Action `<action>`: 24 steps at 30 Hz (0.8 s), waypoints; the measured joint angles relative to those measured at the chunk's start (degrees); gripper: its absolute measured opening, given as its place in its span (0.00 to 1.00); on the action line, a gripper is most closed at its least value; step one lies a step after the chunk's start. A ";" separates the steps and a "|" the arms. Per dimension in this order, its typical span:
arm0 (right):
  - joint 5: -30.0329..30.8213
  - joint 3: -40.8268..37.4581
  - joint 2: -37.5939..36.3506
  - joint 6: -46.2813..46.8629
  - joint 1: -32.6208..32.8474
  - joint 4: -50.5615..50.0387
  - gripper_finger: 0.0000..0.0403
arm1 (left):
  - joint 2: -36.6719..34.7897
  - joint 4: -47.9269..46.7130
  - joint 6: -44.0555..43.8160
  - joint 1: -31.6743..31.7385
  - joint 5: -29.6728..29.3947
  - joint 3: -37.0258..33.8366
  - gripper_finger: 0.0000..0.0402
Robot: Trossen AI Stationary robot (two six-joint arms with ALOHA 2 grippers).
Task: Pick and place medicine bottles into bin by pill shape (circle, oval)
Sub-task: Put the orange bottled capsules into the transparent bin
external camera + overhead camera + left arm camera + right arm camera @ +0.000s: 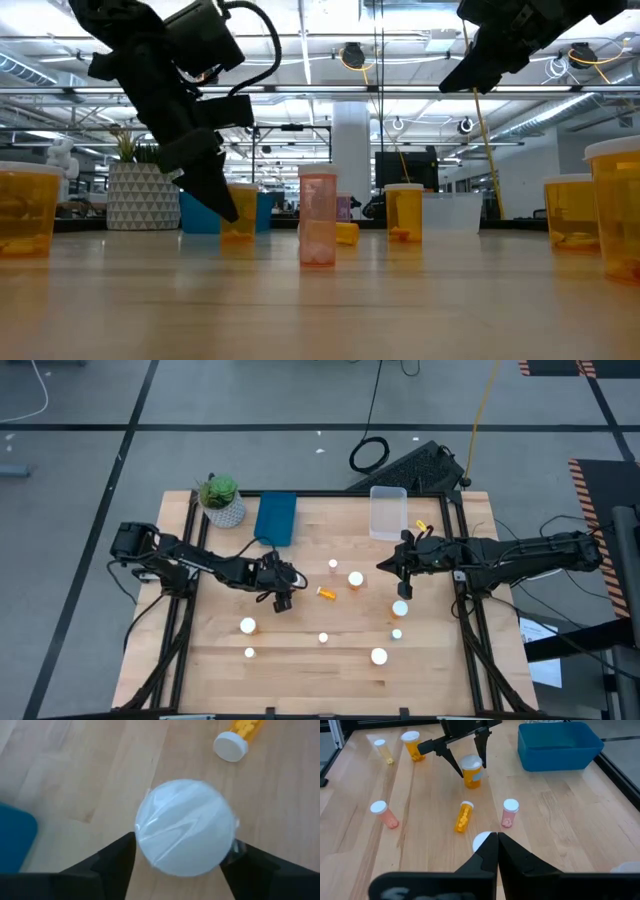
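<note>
The left gripper [283,588] stands over the table's centre-left, its jaws apart and set on either side of an upright orange bottle [472,771]; the left wrist view shows the white cap [185,827] filling the gap between the two fingers [112,865], a straddle that suits a side grasp below the cap. Whether the pads already touch the body cannot be told. The blue bin [276,517] lies at about 12 o'clock from this gripper, beside the plant [221,499], so a short carry appears to follow. A toppled bottle [326,593] lies just at 3 o'clock of the gripper, showing yellow pills. The right gripper [398,572] waits at centre-right with jaws together, empty, above a capped bottle [481,841]; the clear bin [388,513] sits at its 12 o'clock. Remaining bottles stand scattered toward 6 o'clock, among them one at lower left [247,626] and one at lower right [379,656]. Sorting appears barely begun: no bottle is seen inside either bin.
</note>
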 joint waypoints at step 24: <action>0.02 0.00 0.00 -0.91 0.00 0.03 0.00 | 0.00 26.30 -5.04 -1.08 -4.54 -13.32 0.56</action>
